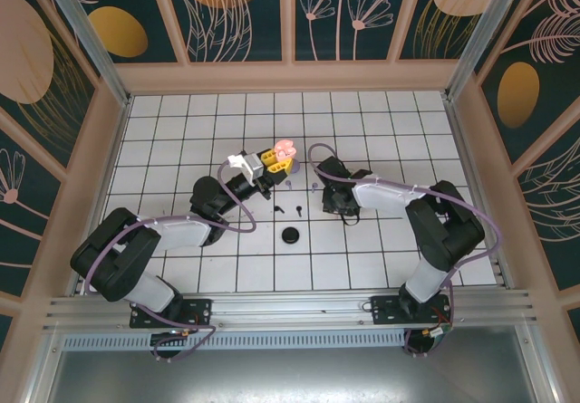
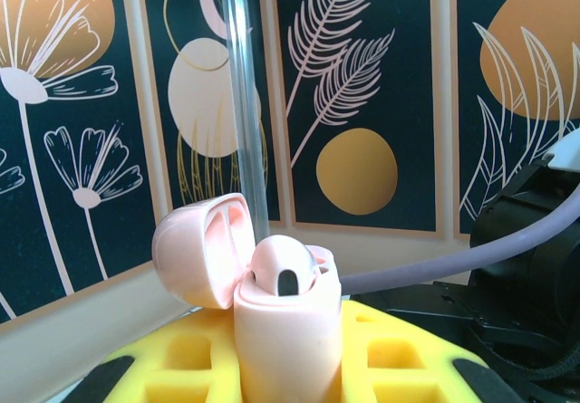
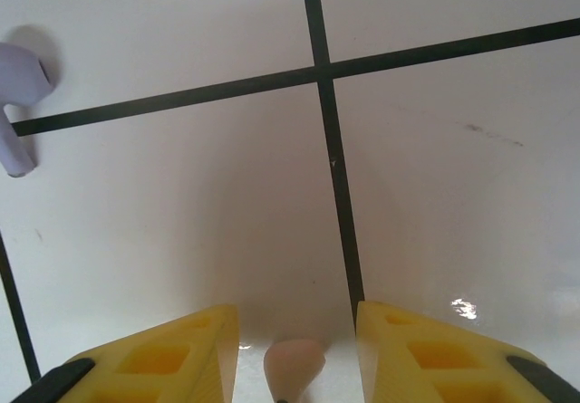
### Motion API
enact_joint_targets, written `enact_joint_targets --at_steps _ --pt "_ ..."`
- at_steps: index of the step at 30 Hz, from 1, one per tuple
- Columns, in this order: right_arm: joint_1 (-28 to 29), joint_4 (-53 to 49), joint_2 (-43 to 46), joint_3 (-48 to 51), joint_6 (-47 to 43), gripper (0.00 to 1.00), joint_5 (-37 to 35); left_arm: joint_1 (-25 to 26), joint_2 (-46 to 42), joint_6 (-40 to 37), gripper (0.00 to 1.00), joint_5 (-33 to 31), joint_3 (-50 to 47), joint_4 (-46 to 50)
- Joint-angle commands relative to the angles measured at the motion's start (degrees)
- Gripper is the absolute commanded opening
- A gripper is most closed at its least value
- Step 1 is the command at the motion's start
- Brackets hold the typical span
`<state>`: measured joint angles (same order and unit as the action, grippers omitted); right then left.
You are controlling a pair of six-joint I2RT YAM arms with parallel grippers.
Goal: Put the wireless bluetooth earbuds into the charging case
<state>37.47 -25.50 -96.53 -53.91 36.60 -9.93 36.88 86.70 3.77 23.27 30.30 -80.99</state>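
Right tool [image 3: 296, 320] is down at the table [image 3: 435, 195], jaws apart with the pink bud [image 3: 294, 365] between them and gaps either side, right of and nearer than the pink case [image 2: 288, 331], which the left tool [image 1: 270, 161] clamps aloft, lid open. Risk: a skewed pinch on that rounded bud could squirt it across the slick table, or tilt it so it won't seat. A lilac bud [image 3: 18, 104] lies right of the pink case too; black buds [image 1: 297, 209] and black case [image 1: 290, 235] sit nearer than it, none blocking the lift.
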Motion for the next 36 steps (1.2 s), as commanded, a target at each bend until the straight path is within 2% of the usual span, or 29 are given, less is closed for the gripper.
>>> enact_joint_targets --at_steps 1,25,36 --pt "0.5 0.0 -0.9 -0.9 1.0 0.38 0.7 0.2 -1.4 0.9 0.00 -0.3 -0.6 -3.5" --pt "1.0 1.7 -3.7 0.8 1.1 0.34 0.8 0.2 -1.9 0.9 0.00 -0.4 -0.3 -3.1" --pt "1.0 1.4 -2.2 1.1 0.9 0.25 0.9 0.2 -2.2 0.8 0.00 -0.3 -0.1 -2.5"
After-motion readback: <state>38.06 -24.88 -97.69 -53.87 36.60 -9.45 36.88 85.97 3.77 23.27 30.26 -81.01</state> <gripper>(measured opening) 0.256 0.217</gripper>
